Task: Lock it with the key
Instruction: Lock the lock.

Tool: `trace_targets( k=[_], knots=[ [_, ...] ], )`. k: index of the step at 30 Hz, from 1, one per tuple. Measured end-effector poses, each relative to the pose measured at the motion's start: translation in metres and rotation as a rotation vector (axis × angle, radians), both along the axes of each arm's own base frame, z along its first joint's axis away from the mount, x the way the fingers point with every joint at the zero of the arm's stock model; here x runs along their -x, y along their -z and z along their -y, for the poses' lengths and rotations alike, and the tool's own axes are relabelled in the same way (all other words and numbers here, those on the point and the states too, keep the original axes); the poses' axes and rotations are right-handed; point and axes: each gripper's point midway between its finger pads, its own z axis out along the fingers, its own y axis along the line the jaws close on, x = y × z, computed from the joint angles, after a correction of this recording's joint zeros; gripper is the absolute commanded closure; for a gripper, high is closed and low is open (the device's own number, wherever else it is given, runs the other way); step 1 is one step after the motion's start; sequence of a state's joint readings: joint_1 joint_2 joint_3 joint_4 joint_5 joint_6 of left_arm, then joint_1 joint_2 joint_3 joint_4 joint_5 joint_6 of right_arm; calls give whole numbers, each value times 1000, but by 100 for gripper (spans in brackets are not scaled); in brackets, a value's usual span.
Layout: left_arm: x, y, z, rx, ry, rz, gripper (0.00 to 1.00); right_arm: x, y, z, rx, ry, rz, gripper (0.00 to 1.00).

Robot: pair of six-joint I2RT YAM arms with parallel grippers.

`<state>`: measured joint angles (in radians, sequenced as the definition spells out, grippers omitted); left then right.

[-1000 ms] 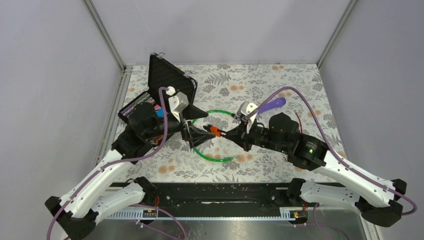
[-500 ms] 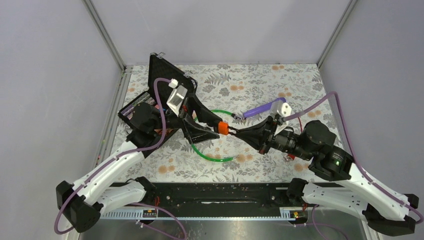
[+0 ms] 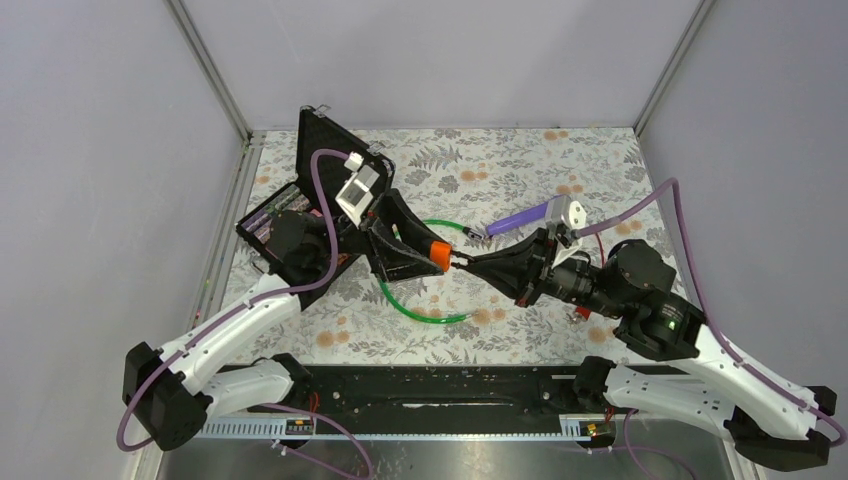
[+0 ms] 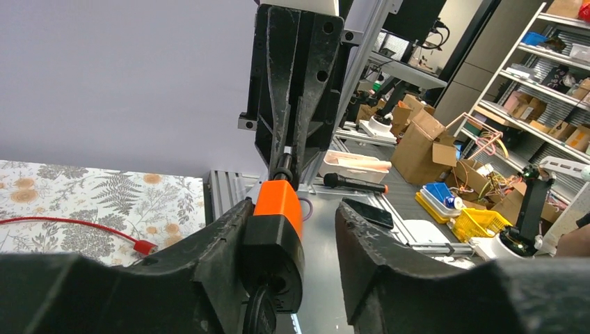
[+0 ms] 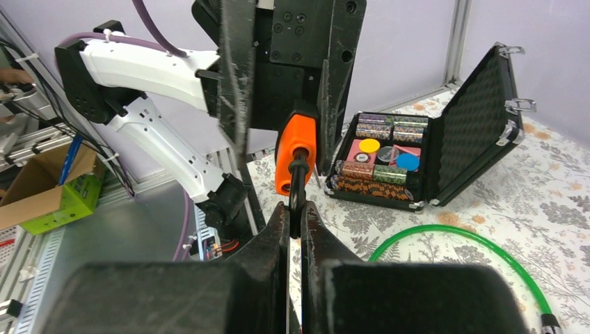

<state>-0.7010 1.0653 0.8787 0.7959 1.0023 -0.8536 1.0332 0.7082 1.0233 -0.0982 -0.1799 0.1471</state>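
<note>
Orange padlock (image 3: 438, 256), black shackle (image 5: 298, 184), off the surface, lying level between both pincers; shackle pinched in right pincer (image 5: 296, 210), body against one finger of left pincer (image 4: 293, 206); can't make out the key

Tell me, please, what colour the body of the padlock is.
The padlock has a bright orange body, which shows best in the right wrist view.
</note>
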Motion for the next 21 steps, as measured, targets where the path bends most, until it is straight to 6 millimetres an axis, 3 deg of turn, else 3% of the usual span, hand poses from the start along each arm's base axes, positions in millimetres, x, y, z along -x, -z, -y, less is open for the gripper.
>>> trace_targets(
  k=[7, 11, 17, 21],
  knots=[
    [-4, 3, 2, -8, -21, -6, 100, 2, -5, -4, -21, -21, -3, 100],
    [-6, 4, 1, -15, -44, -2, 100, 1, -5, -4, -21, -17, -6, 99],
    [-15, 8, 0, -35, -134, -12, 100, -7, -1, -6, -12, 19, -32, 34],
    [-36, 21, 0, -84, -258, -71, 100, -21, -1, -7, 0, 81, -85, 20]
  ],
)
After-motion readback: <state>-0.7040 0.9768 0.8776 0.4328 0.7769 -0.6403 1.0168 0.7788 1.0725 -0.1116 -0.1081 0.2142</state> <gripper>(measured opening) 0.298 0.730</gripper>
